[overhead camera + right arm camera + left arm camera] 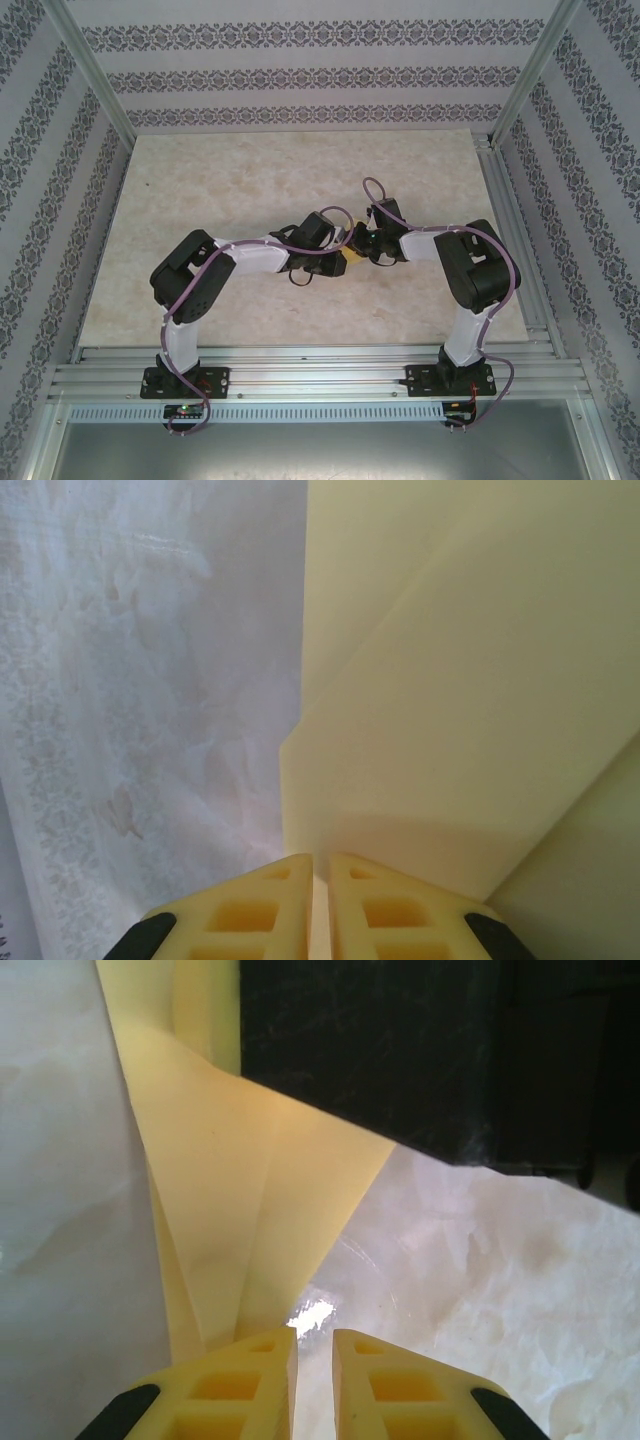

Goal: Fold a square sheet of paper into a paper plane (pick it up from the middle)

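The pale marbled tabletop carries the left arm and the right arm, which bend in from either side and meet over its middle. Between them sits the yellow paper, already creased into a long tapering shape with overlapping flaps. It seems to be raised a little off the surface.

In the right wrist view the right hand is slightly open over the paper, whose layered edge runs straight into the near-shut fingers. The left hand has its fingers close together, with a slim gap that shows bare tabletop. The paper's narrow end runs to its left finger, and I cannot tell whether it is pinched there.

The step looks like setting a crease on a half-folded dart. To do it well, the right hand should hold firm as the anchor while the left takes the narrow end squarely, so the layers do not slide. Line the edges up along the centre crease before pressing. Thin paper will likely buckle or tear if the two hands pull apart or twist.
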Controlling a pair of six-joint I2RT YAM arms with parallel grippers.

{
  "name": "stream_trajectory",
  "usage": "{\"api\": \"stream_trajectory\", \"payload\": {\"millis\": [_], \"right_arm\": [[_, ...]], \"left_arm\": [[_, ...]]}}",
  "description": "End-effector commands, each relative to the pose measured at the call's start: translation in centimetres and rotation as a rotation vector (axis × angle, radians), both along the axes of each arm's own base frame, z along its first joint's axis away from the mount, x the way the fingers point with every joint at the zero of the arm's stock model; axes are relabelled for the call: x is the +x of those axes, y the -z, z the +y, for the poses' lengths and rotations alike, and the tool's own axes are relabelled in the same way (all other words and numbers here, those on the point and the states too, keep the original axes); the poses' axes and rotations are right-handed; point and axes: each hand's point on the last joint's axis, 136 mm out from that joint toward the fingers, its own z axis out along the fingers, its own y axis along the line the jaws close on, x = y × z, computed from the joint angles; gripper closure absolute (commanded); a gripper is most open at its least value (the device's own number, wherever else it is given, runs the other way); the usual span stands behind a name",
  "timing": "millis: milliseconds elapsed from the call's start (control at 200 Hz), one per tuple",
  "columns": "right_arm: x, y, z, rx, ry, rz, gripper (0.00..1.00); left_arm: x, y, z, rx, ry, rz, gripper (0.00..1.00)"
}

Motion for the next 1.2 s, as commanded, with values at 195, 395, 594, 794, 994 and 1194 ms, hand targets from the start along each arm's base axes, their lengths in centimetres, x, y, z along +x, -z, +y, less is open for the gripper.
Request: {"api": "stream_trajectory", "payload": {"millis": [195,395,594,794,994,1194], "right_arm": [[-3.8,6.3,-2.9,-0.161,0.032,0.188,0.87],[-3.9,6.5,-3.0,-0.162,0.031,0.193,0.87],[-4.0,6.6,-3.0,-0.164,0.032,0.197,0.87],[-4.2,6.9,-3.3,-0.175,0.046,0.211,0.87],[-4.3,7.2,-3.4,-0.178,0.052,0.220,0.87],[-4.3,7.3,-3.5,-0.181,0.054,0.222,0.87]], "left_arm": [[1.1,-2.0,-0.4,-0.031,-0.035,-0.072,0.82],[0.9,-0.7,-0.2,0.000,-0.035,-0.042,0.85],[0.3,-0.5,-0.7,-0.013,-0.004,-0.009,0.86],[-0.3,-0.6,-0.9,-0.036,0.020,0.007,0.84],[0.3,0.7,0.4,0.040,-0.030,-0.005,0.84],[0.6,1.5,1.3,0.080,-0.059,-0.007,0.85]]}}
